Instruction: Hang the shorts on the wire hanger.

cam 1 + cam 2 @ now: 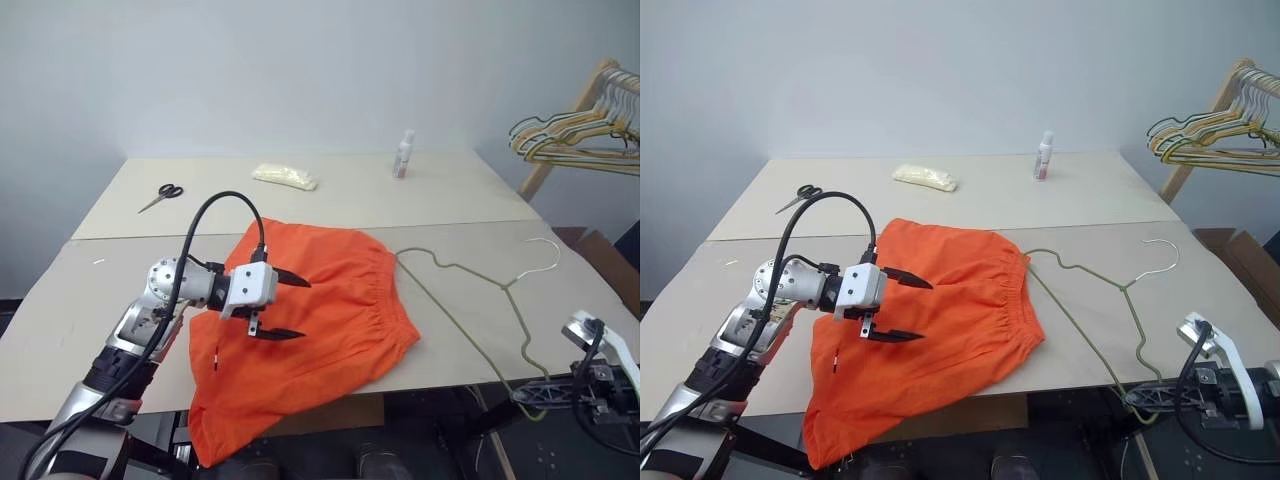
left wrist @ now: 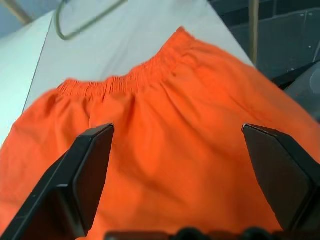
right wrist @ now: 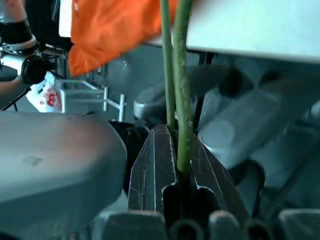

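Orange shorts [image 1: 310, 320], one pair, lie flat on the beige table [image 1: 450, 200], hem drooping over its near edge. My left gripper [image 1: 283, 307] hovers above them, fingers spread wide, nothing held. My right gripper [image 3: 176, 165] is clamped on one wire hanger [image 1: 470, 300] at the table's front corner. One pair of scissors [image 1: 160, 196], one bottle [image 1: 403, 155], one pale packet [image 1: 285, 177] at the far side. Grey wall, bunched hangers [image 1: 575, 135] on the right.
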